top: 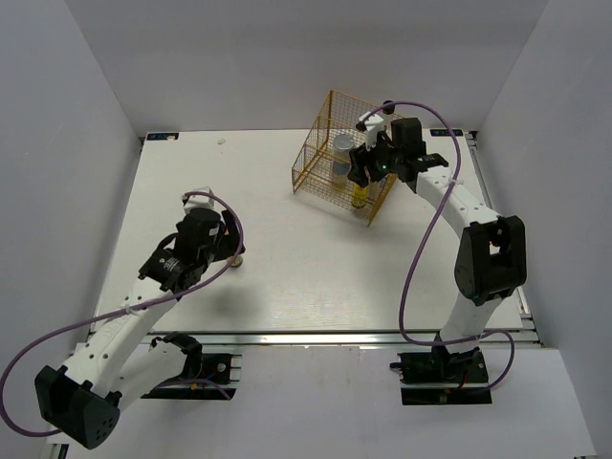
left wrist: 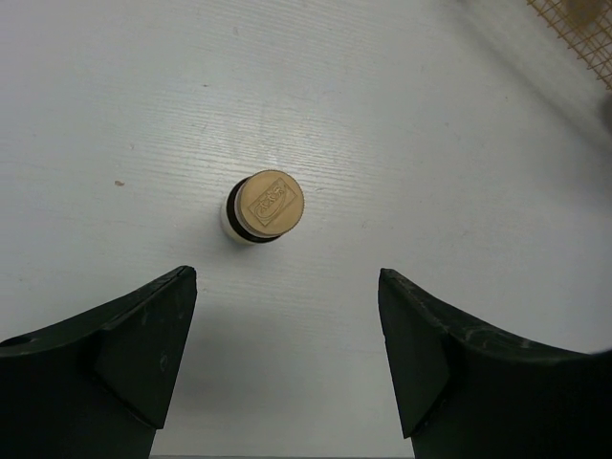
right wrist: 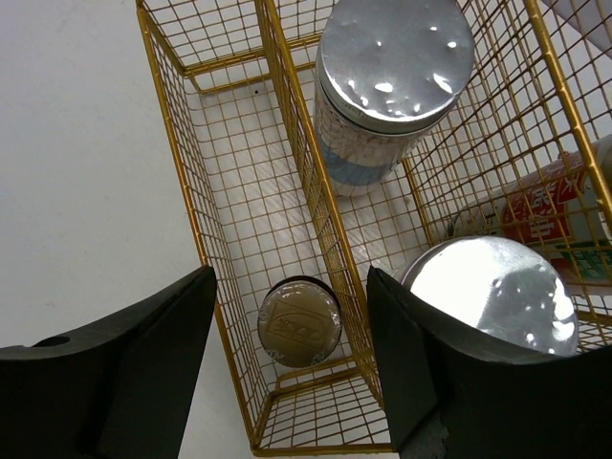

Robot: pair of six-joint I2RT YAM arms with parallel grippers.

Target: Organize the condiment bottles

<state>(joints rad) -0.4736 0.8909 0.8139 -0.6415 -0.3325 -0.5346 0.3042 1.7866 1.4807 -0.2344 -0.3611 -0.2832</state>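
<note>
Risk: left gripper (left wrist: 287, 277) and right gripper (right wrist: 292, 277) gape empty; closing off-centre, I'd tip the amber bottle (left wrist: 265, 204) at six o'clock.

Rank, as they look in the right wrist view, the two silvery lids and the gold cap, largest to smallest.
1. Upper silvery lid and lower silvery lid: alike, nearness may differ, so unranked.
2. Gold cap: smallest.
</note>
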